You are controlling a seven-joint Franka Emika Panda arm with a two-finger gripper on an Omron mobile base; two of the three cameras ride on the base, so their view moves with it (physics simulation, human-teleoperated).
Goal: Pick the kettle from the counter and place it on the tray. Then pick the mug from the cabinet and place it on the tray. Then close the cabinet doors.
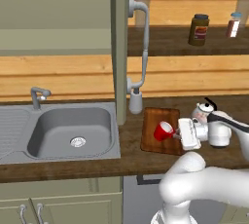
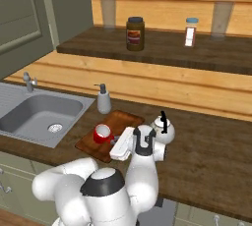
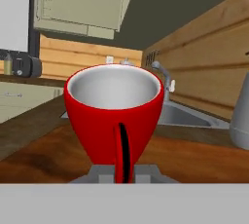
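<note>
The red mug (image 1: 163, 131) (image 2: 103, 132) (image 3: 114, 111) is upright, low over the reddish-brown tray (image 1: 154, 142) (image 2: 118, 120) on the dark counter (image 1: 63, 165). My gripper (image 1: 176, 133) (image 2: 114, 139) (image 3: 121, 172) is shut on its side handle, reaching in from the right. Whether the mug's base touches the board, I cannot tell. The silvery kettle (image 1: 203, 109) (image 2: 162, 127) stands by the tray's right end, partly behind my hand. A cabinet door (image 1: 119, 47) (image 2: 22, 18) hangs open, edge-on in the left base view, with its curved grey handle (image 1: 142, 47).
A grey soap dispenser (image 1: 135, 101) (image 2: 104, 99) stands just behind the tray's left end. The steel sink (image 1: 73, 130) (image 2: 39, 114) with its tap (image 1: 39, 96) lies left. On the shelf above sit a dark jar (image 1: 199, 29) (image 2: 135, 33) and a small bottle (image 1: 233, 24) (image 2: 191, 31).
</note>
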